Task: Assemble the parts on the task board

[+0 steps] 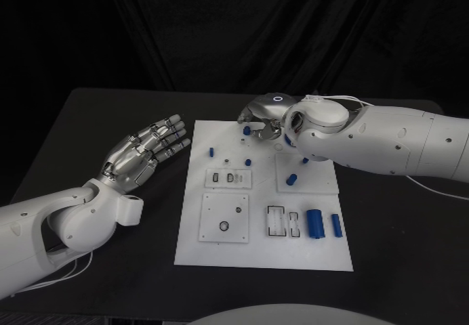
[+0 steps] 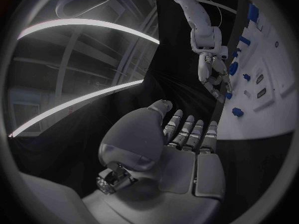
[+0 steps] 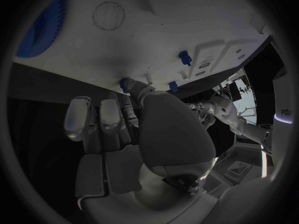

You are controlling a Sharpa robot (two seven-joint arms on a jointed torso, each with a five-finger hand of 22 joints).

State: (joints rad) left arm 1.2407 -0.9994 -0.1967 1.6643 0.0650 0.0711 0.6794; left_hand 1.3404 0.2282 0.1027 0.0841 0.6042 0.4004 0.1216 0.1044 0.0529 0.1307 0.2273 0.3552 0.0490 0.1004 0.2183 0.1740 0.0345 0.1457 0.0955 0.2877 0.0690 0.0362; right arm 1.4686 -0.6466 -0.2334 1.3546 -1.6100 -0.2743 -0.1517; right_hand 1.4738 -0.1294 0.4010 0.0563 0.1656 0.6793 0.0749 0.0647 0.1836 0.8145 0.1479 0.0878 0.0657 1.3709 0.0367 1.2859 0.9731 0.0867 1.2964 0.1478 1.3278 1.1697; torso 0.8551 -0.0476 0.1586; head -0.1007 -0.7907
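Head view shows the task board (image 1: 262, 254), a white rectangular plate lying flat in the middle of the black bench (image 1: 97, 128), its long side running away from the robot. Four raised white sub-plates sit on it: one small plate (image 1: 228, 177) with slot-shaped recesses near the middle left, one square plate (image 1: 225, 218) with a dark ring-shaped hole below it, one plate (image 1: 306, 172) at the upper right, and one area of outlined rectangular pockets (image 1: 283, 221) at the lower right. The parts are small blue pieces. Two blue cylinders lie side by side near the board's lower right edge, a thick one (image 1: 314, 223) and a thin one (image 1: 336, 225). One short blue peg (image 1: 291, 179) stands on the upper right plate, one (image 1: 210, 151) stands near the board's left edge, one tiny one (image 1: 248, 162) sits near the middle, and another blue piece (image 1: 306, 160) shows just beneath the right forearm. The left robot hand (image 1: 146, 150) lies well apart from the parts, just beside the board's left edge, palm toward the board, fingers spread and straight, grasping nothing. The right robot hand (image 1: 266, 123) hovers over the board's far edge with its fingers curled down around a small blue part (image 1: 247, 129); whether it truly grips that piece cannot be told. In the right wrist view the fingertips (image 3: 138, 87) reach a blue part (image 3: 124, 84) at the board's edge.
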